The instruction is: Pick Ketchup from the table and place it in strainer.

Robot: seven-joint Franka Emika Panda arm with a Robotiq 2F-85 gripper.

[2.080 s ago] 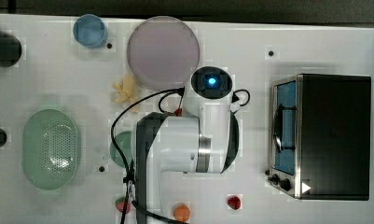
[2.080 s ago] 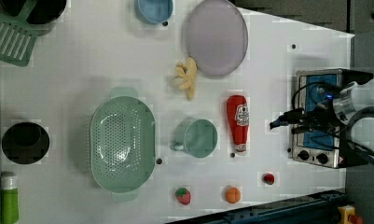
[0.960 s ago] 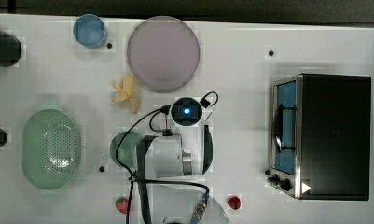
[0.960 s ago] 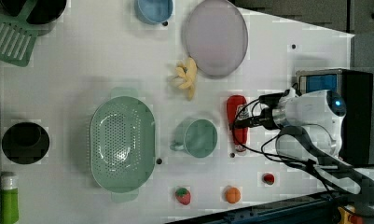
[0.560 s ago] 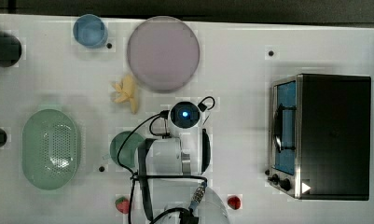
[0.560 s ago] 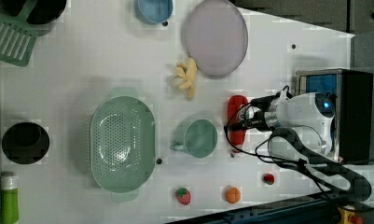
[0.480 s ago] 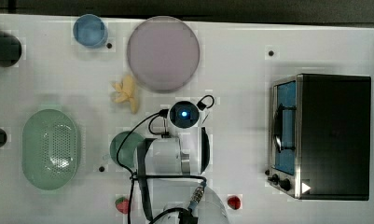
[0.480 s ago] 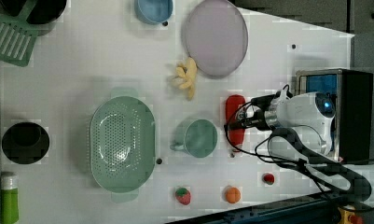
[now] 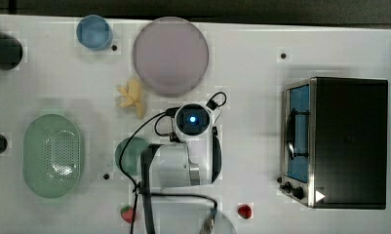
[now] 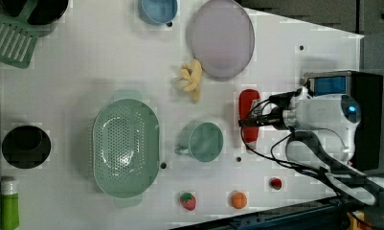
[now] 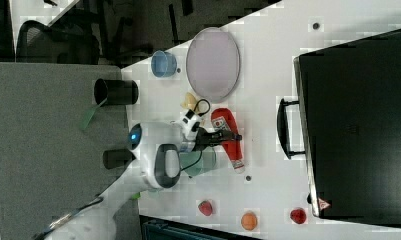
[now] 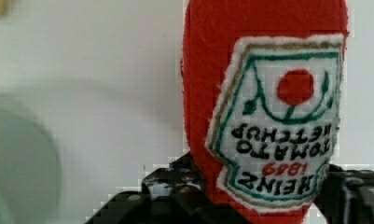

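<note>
- Top view: white table (image 9: 251,63); arm (image 9: 183,156) stands over its middle. Perforated mint strainer (image 9: 51,155) at the top view's left, black oven (image 9: 349,141) right.
- Left view: gripper (image 10: 249,119) holding the ketchup off the table, just beside a green cup (image 10: 205,141).
- Right view: dark floor, chair (image 11: 48,40) beyond.
- Wrist view: fingers (image 12: 175,196) flank the bottle's labelled body.

purple plate (image 9: 170,54), blue cup (image 9: 94,31), black oven (image 9: 349,141)
</note>
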